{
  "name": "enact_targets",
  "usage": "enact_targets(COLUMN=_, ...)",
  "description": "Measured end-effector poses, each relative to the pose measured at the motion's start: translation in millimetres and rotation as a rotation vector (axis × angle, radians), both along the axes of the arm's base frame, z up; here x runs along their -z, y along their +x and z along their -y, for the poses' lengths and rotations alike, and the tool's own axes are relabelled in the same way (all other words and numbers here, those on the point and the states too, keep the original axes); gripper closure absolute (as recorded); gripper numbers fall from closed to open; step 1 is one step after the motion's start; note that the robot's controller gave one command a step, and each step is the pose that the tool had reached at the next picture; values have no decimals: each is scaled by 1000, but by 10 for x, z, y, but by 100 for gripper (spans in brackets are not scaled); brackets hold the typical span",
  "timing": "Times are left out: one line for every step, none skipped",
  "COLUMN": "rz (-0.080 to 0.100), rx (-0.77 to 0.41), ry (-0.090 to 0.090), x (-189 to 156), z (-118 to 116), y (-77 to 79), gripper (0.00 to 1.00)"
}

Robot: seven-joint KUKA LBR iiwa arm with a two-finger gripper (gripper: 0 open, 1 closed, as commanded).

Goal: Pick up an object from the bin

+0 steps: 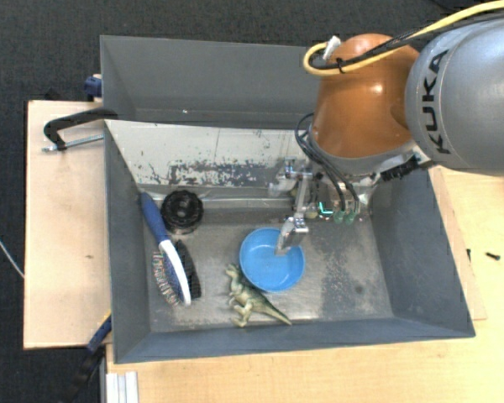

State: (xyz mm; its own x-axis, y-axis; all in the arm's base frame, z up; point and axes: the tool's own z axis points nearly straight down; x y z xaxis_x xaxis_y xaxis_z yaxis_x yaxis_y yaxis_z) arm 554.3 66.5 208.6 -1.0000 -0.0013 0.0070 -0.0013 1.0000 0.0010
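Observation:
A shallow blue bowl (265, 269) lies on the bin floor, a little right of the middle. My gripper (290, 232) hangs below the orange wrist cover, and its metal tip comes down at the bowl's upper right rim, touching it or just above it. Nothing is visibly held. A green toy dinosaur (252, 302) lies on its side just in front of the bowl, near the bin's front wall.
A brush (173, 265) with a blue and white handle and dark bristles lies along the left side of the floor. A black round lid or jar (182, 209) sits behind the brush at the back left. The arm and its orange cover hang over the bin's back right.

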Motion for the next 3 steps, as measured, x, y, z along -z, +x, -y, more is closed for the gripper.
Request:
enact_targets(rz=5, rx=165, ry=0, x=1309, z=29, y=315, gripper=0)
enact_targets(rz=10, rx=163, ry=-2, x=1244, z=41, y=335, gripper=100)
enact_targets(rz=22, rx=183, ry=2, x=-258, z=78, y=385, gripper=100)
